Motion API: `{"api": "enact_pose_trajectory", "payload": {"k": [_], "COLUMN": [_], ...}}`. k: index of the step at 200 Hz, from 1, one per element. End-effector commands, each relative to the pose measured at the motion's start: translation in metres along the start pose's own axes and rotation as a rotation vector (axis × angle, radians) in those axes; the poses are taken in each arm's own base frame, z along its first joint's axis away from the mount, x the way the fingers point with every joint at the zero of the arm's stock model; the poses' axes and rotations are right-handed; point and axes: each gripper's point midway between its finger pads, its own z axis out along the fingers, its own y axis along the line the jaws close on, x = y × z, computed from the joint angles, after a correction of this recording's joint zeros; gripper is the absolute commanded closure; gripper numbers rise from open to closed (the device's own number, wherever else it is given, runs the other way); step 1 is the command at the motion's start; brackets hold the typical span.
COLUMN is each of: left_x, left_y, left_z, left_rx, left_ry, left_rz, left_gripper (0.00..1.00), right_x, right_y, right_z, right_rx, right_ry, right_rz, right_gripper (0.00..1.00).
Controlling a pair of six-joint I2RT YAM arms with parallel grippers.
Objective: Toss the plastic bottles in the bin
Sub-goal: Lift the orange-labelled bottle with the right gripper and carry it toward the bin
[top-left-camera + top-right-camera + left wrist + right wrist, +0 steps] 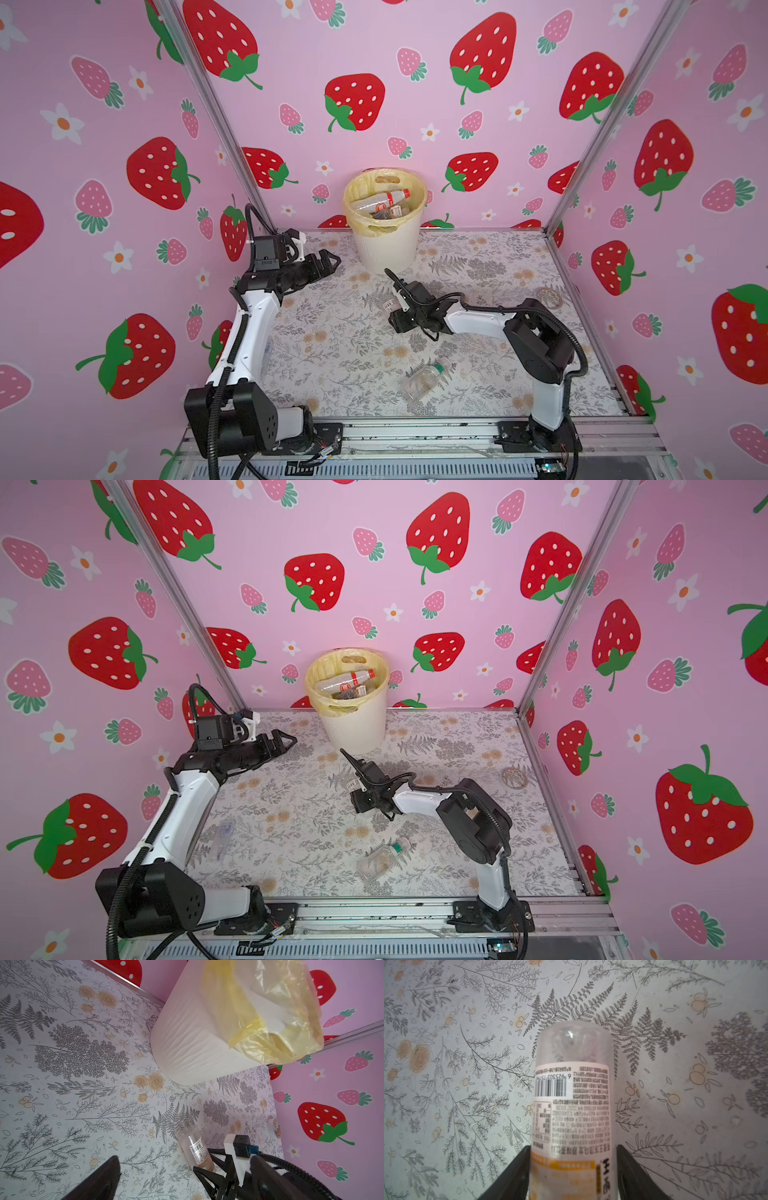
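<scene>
Looking in, I'd judge it well along: several bottles [382, 201] lie in the ribbed cream bin [386, 253], with its crinkly yellow liner [361, 189], at 12 o'clock. Mid-table, the right gripper [572, 1147] brackets a smooth, clear labelled bottle [572, 1095]; whether it is pinching yet, I cannot tell. The left gripper [332, 262] gapes empty at 10. A green-capped bottle [426, 378] waits at 6 and a clear bottle [222, 839] at 8.

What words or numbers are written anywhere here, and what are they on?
"6 925303 757": under the barcode on the bottle with the barcode label, seen upside down in the right wrist view; the last digits curve out of sight.
Small Chinese print on that label: too small to read.
Big characters by its orange band: blurred and cut off.
Label on the red-capped bottle in the bin: too small to read.
</scene>
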Motion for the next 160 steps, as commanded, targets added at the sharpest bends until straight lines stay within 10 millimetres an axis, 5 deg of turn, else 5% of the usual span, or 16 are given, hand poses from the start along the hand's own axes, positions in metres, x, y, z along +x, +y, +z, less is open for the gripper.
{"api": "enact_pose_trajectory", "payload": {"k": [1, 64, 160], "left_x": [-0.002, -0.002, -0.002], "left_y": [-0.003, -0.003, -0.002], "left_z": [-0.001, -0.002, -0.001], "left_rx": [0.025, 0.028, 0.026], "left_ry": [-0.009, -0.012, -0.011], "left_rz": [-0.004, -0.005, -0.008], "left_gripper": [0.01, 0.01, 0.01], "right_x": [-0.002, 0.003, -0.031], "right_y": [0.007, 0.006, 0.016], "right_z": [0.003, 0.003, -0.038], "right_rx": [-0.017, -0.010, -0.039], "right_ry": [0.005, 0.015, -0.104], "right_rz": [-0.004, -0.001, 0.007], "right_gripper": [0.37, 0.48, 0.47]}}
